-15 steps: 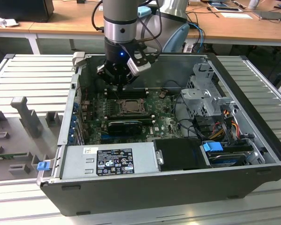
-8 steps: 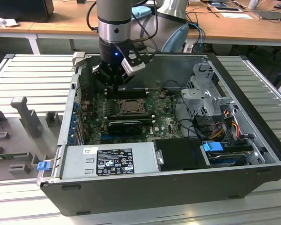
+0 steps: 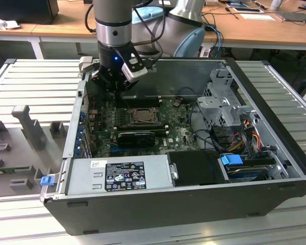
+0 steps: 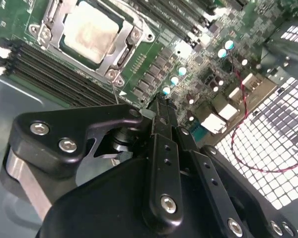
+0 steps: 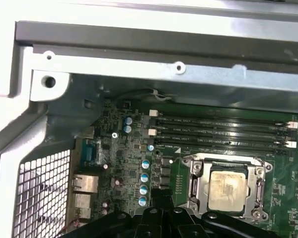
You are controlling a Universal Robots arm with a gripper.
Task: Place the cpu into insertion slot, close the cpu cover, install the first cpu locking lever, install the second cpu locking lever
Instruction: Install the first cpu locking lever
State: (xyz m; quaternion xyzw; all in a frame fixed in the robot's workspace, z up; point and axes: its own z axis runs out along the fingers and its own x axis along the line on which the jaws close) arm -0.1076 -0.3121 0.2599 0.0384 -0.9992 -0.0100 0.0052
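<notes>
The small flat square cpu (image 4: 92, 30) with its pale silvery-beige metal face lies flat, face up, in the square insertion slot (image 5: 194, 181) on the green circuit board (image 3: 181, 133); being square, it has no clear long axis. The thin silvery metal cpu cover (image 4: 120, 53) lies down around the chip, which shows through its large window in both wrist views. Long black memory slots (image 5: 221, 134) run parallel just beside the socket, between it and the grey metal wall of the open computer case (image 3: 275, 109). The black gripper (image 4: 159, 104) hangs above the board near the socket, on the exterior view's left of it, and holds nothing; in the second wrist view its fingers (image 4: 164, 148) appear pressed together at the tip, clear of the board. The case walls stand close on the exterior view's left and behind the gripper, while a black expansion card (image 3: 136, 137) lies just beside the socket on its near side.
</notes>
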